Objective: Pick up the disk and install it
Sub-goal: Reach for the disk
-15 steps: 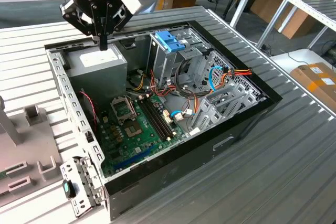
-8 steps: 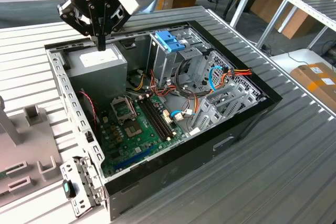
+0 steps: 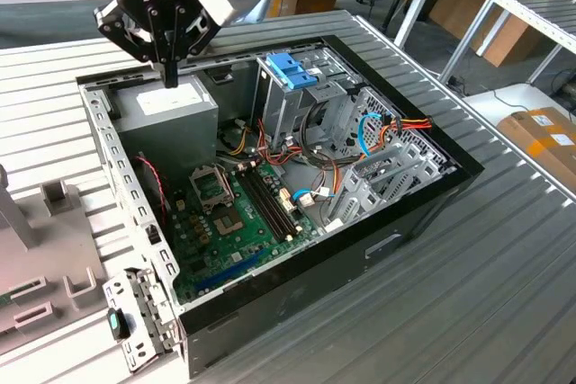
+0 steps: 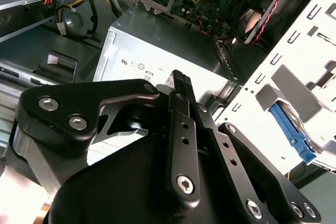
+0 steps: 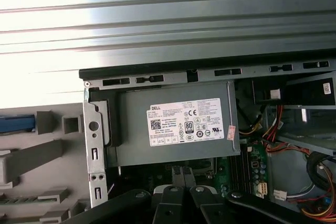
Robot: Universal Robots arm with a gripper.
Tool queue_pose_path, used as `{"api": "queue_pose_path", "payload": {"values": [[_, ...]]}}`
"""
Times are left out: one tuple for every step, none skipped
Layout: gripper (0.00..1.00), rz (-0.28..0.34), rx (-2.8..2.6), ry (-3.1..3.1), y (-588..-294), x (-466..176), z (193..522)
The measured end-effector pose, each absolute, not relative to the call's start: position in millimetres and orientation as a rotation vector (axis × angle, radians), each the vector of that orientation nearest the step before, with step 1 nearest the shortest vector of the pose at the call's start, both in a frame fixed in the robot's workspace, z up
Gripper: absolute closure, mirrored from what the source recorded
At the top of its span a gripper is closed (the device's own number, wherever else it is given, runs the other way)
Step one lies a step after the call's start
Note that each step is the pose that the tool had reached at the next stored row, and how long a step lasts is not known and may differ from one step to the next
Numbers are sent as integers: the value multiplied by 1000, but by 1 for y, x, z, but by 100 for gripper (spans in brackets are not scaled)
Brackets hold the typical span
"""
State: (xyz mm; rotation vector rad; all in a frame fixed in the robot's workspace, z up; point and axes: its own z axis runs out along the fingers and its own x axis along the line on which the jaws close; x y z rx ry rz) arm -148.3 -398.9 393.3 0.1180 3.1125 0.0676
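Ribbed tabletop [image 3: 468, 294]: I see one hand [image 3: 169, 81], pressed together, empty, over the power supply [image 3: 171, 112]; one disk [image 4: 292, 129] apart, outside the case [image 3: 378, 258].

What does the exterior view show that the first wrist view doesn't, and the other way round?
Exterior view: the blue plastic latch atop the metal drive cage, and the processor socket on the green motherboard. First wrist view: a blue strip on the grey fixture beside the black case. Both: the grey power-supply box, with the gripper, fingers shut, over it.
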Motion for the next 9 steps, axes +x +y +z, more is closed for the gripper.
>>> {"api": "queue_pose_path", "payload": {"values": [[90, 68, 118, 3113, -399, -149, 393], [90, 68, 118, 3113, -399, -149, 393], [90, 68, 118, 3112, -399, -150, 393], [90, 68, 118, 3112, -399, -150, 393], [90, 68, 118, 3112, -399, -150, 393], [90, 68, 118, 3113, -399, -151, 393], [90, 68, 118, 3112, -399, -151, 393], [90, 68, 118, 3112, -399, -151, 393], [90, 68, 118, 3112, -399, -152, 393]]}}
